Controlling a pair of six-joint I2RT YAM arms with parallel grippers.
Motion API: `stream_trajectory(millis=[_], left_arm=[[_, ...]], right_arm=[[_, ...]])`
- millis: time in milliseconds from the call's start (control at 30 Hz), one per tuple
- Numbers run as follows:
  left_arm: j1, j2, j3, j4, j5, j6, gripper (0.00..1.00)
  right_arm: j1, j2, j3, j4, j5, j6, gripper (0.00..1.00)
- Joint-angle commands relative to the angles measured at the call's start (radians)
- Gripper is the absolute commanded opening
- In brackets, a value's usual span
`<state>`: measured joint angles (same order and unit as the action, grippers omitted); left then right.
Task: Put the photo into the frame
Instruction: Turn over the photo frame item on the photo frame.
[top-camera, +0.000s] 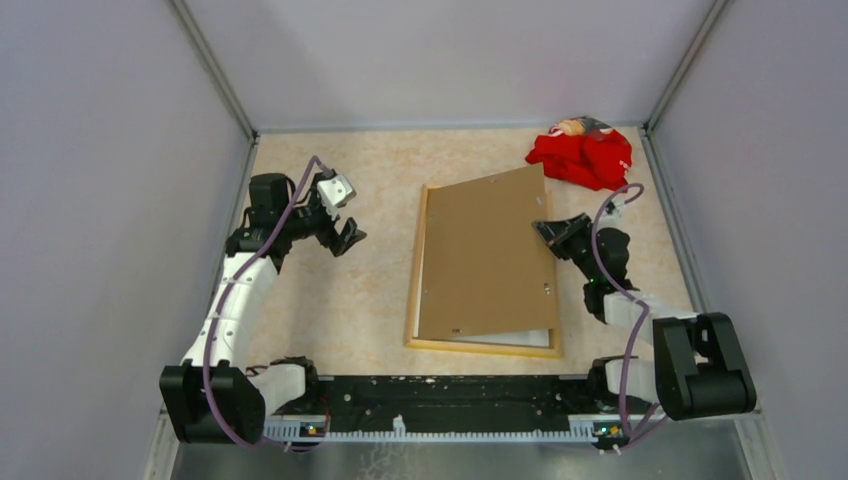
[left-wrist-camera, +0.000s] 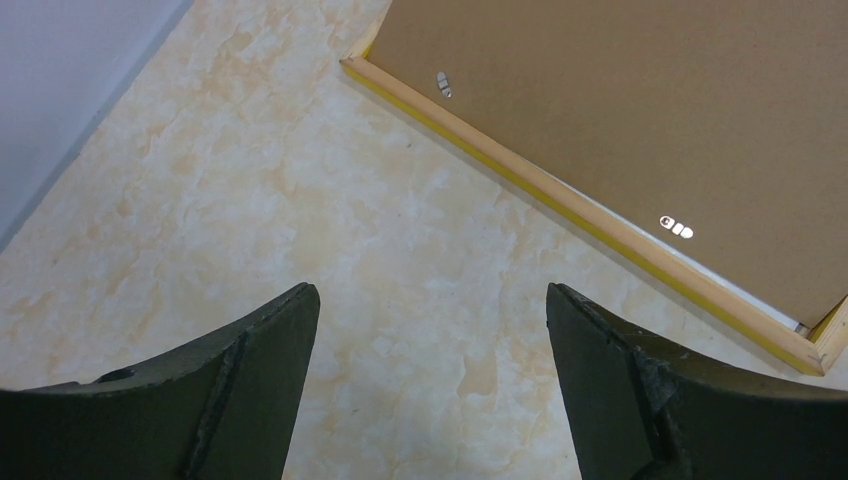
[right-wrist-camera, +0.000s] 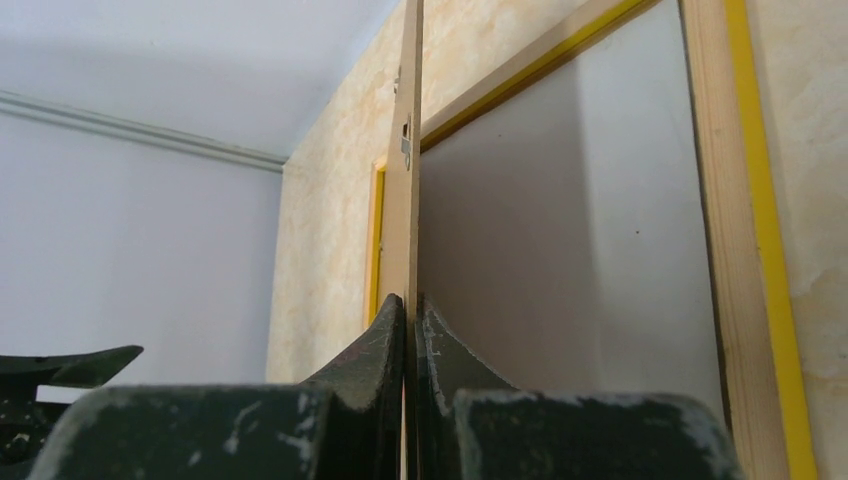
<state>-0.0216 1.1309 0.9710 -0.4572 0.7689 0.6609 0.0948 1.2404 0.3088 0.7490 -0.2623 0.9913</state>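
The frame (top-camera: 480, 347) lies face down in the middle of the table, pale wood back up with yellow edges. The photo (top-camera: 515, 338) lies inside it, white back up, showing as a strip near the frame's near rail. The brown backing board (top-camera: 485, 255) lies skewed over the frame, its right edge raised. My right gripper (top-camera: 548, 228) is shut on that right edge. In the right wrist view the gripper (right-wrist-camera: 411, 305) pinches the board (right-wrist-camera: 410, 150) edge-on above the photo's back (right-wrist-camera: 600, 250) and the frame rail (right-wrist-camera: 735, 250). My left gripper (top-camera: 345, 235) is open and empty, left of the frame.
A red cloth (top-camera: 582, 155) lies bunched at the back right corner. Grey walls enclose the table on three sides. In the left wrist view the open gripper (left-wrist-camera: 430, 290) hangs over bare marbled tabletop, with the frame's corner (left-wrist-camera: 560, 195) and board (left-wrist-camera: 620, 110) beyond.
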Motion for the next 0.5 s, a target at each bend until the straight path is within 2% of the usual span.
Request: stream_trajectory(millis=[0,267,467], left_arm=[[0.0,0.003,0.003,0.005,0.027,0.007,0.9],[-0.001,-0.002,-0.005,0.005,0.03,0.012,0.9],[0.0,-0.002,-0.011,0.001,0.037,0.014,0.9]], right_arm=[[0.051,-0.033,0.035,-0.037,0.082,-0.074,0.0],[0.117,-0.128,-0.03,-0.051,0.283,-0.08,0.0],[0.151,-0.126,-0.032,-0.071,0.319,-0.114,0.0]])
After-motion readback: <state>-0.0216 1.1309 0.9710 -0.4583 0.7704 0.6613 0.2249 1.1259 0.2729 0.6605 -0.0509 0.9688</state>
